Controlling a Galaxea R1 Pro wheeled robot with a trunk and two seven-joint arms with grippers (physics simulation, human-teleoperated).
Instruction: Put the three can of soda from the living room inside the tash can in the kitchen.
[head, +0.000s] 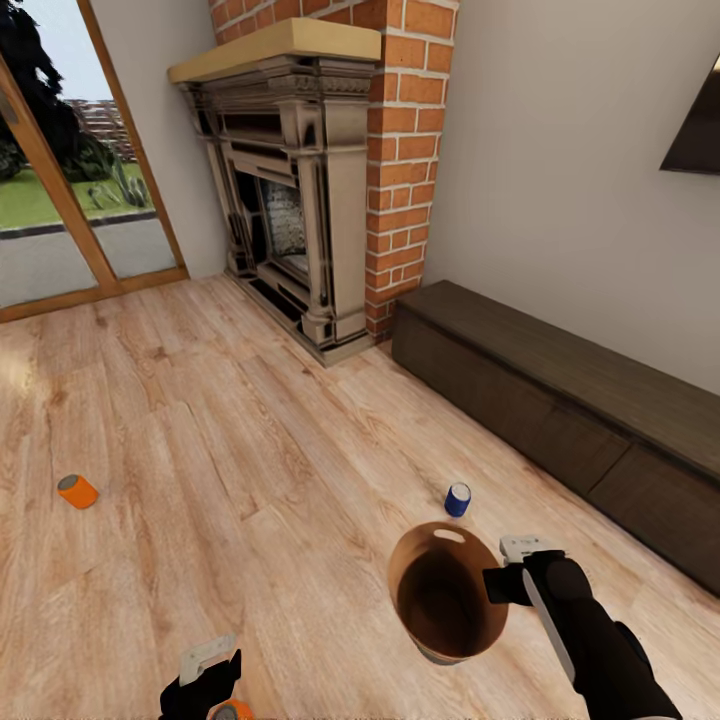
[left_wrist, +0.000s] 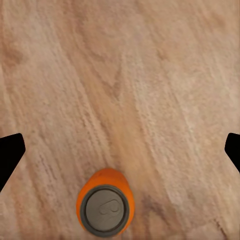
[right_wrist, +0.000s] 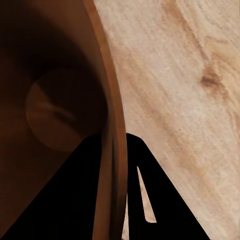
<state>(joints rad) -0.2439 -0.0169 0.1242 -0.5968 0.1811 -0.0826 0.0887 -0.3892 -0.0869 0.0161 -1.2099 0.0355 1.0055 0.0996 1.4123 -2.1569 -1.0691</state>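
Nearest, at the bottom edge of the head view, the left gripper (head: 212, 683) hangs over an upright orange soda can with a grey top (head: 232, 711). In the left wrist view its dark fingertips (left_wrist: 10, 152) stand wide apart at either edge, with that can (left_wrist: 104, 204) low between them on the bare plank floor (left_wrist: 150, 90), untouched. So the jaws are spread and empty, and the step in hand looks like the pick-up of 1 of the 3 cans.

The next move calls for shifting the gripper until the can sits centred between the fingers, then lowering and closing.

Just to the right, the right gripper (head: 510, 583) is clamped on the rim of the small round bin, brown inside and light tan outside (head: 445, 598). The right wrist view shows the rim wall (right_wrist: 112, 150) running between the 2 fingers. The bin looks empty.

Just beyond the bin a blue soda can (head: 457, 499) stands on the floor; well to the left a second orange can (head: 77, 491) stands upright.

Farther off are a long dark wood cabinet (head: 560, 400), a red brick fireplace (head: 330, 190) and a glass door (head: 60, 200). Nothing lies between the grippers and the cans.
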